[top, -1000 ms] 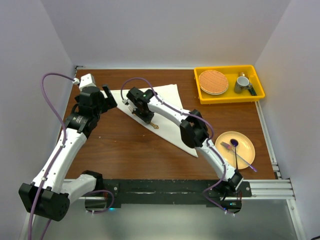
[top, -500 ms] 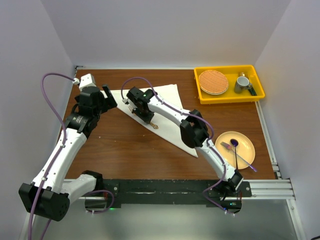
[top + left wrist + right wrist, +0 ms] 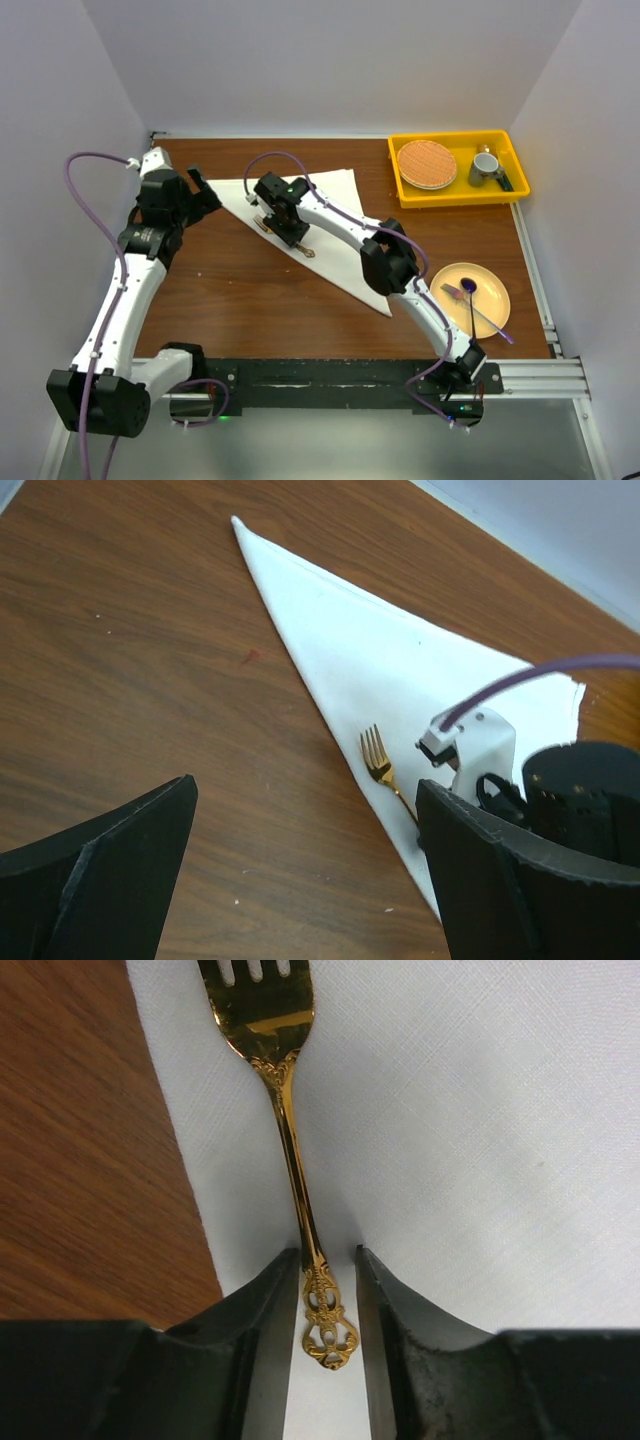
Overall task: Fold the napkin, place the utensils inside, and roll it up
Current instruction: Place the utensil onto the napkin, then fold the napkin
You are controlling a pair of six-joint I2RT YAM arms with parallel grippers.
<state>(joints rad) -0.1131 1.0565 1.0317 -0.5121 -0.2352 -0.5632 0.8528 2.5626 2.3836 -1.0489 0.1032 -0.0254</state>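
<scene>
- Lying flat on the wooden table (image 3: pixel 240 300), the napkin (image 3: pixel 335 195) is seen folded into a triangle, with one long edge running diagonally from the far left towards the near right.
- The fork (image 3: pixel 286 1130) is laid on the napkin just inside that long edge, tines towards the far left and its ornate handle end towards the near right.
- The right gripper (image 3: pixel 328 1260) is lowered over the fork's handle; its jaws are slightly parted, with the handle lying between them and a strip of cloth visible on one side, so nothing is pinched.
- The left gripper (image 3: pixel 200 190) is held above the table near the napkin's far-left corner, its jaws spread wide and nothing held.
- From the left wrist view, the fork's tines (image 3: pixel 375 745) are seen pointing towards the napkin's narrow tip.
- A yellow tray (image 3: pixel 455 199) is placed at the far right, and a yellow plate (image 3: pixel 455 305) carrying a purple-ended utensil (image 3: pixel 490 322) is set nearer the right arm's base.
</scene>
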